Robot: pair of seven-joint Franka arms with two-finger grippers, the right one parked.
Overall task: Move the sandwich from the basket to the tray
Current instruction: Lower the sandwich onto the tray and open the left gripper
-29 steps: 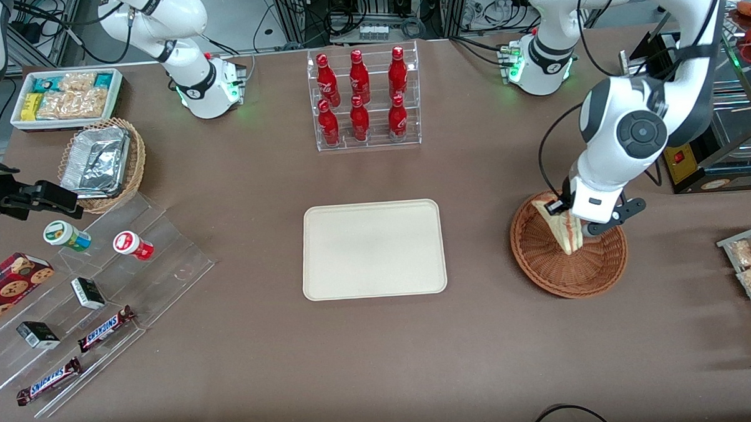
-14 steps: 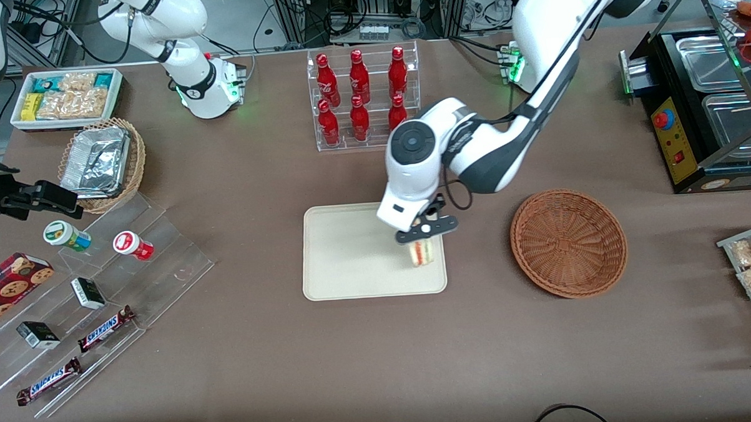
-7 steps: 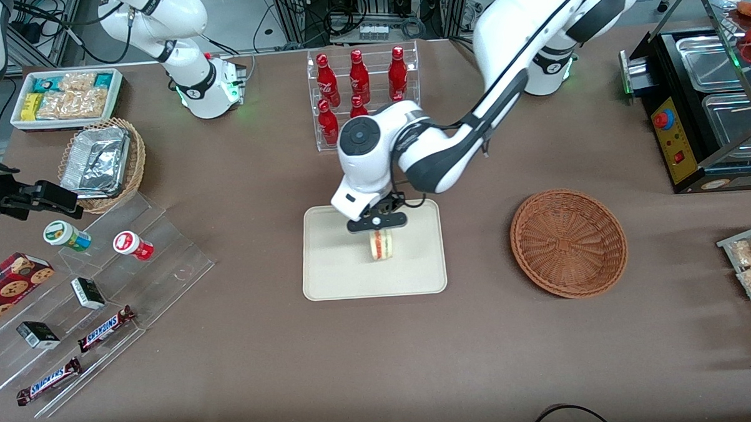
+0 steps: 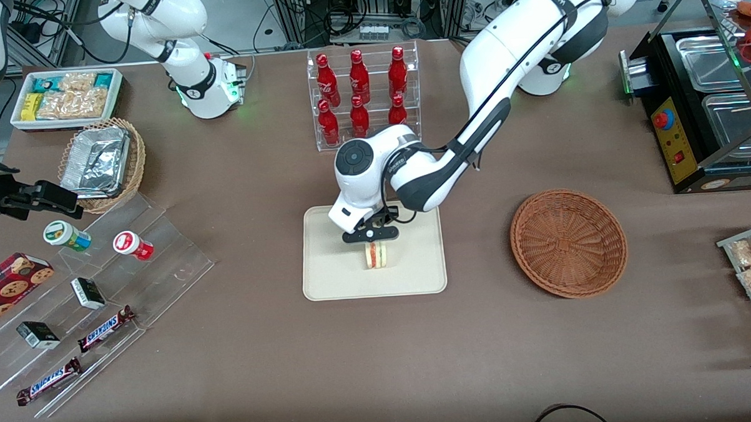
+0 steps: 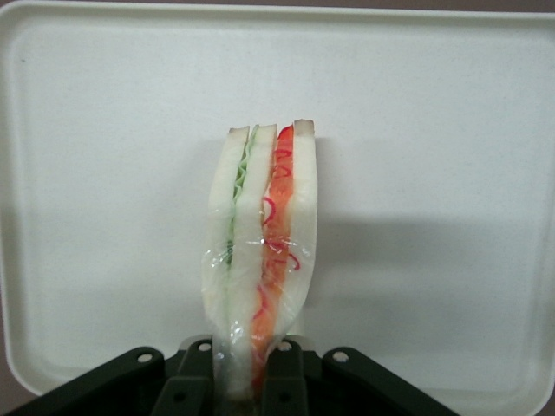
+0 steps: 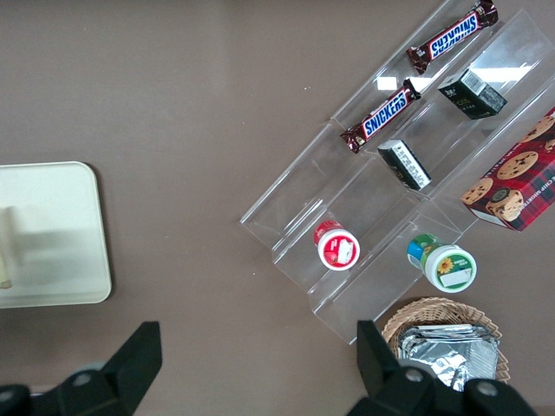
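My left gripper hangs over the middle of the cream tray, shut on the sandwich. The plastic-wrapped wedge stands on edge, with its green and red filling layers facing the front camera. In the left wrist view the sandwich is pinched at its narrow end between the two black fingers, over the tray; my gripper holds it there. Whether the wedge rests on the tray or hangs just above it I cannot tell. The reddish-brown basket sits empty toward the working arm's end of the table.
A clear rack of red bottles stands farther from the front camera than the tray, close to the arm's elbow. A clear stepped stand with snacks and a tan basket of foil containers lie toward the parked arm's end.
The gripper lifted the sandwich out of the basket and carried it across to the tray. In the last half second it shifted a little further toward the parked arm's end, still shut on the sandwich.
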